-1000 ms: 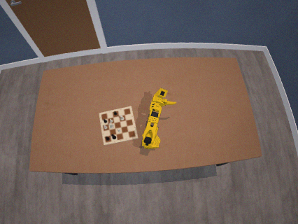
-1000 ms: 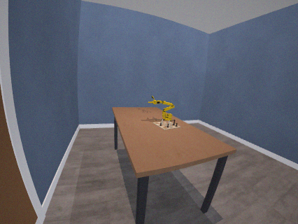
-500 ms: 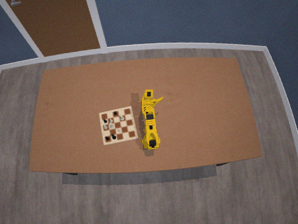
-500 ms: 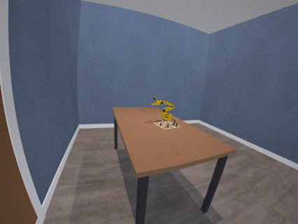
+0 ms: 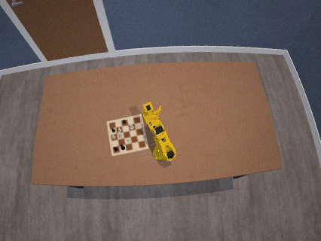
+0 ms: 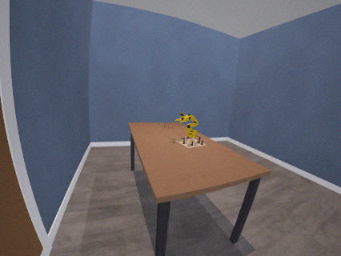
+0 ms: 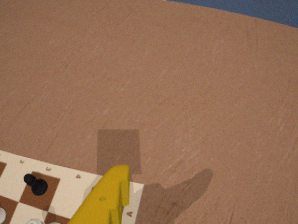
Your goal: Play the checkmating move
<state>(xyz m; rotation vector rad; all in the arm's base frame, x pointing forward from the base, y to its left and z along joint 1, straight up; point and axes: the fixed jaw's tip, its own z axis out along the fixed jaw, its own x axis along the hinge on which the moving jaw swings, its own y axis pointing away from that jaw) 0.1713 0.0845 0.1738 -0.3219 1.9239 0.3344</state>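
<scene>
A small chessboard lies on the brown table, with several black and white pieces on it. It also shows in the exterior view. My yellow arm stands to the right of the board, and its gripper is raised in the air past the board's far right corner. The gripper is closed and holds nothing. Most piece types are too small to tell.
The arm's base sits beside the board's right edge. A brown door lies beyond the table's far left. The table edge runs some way from the front of the board.
</scene>
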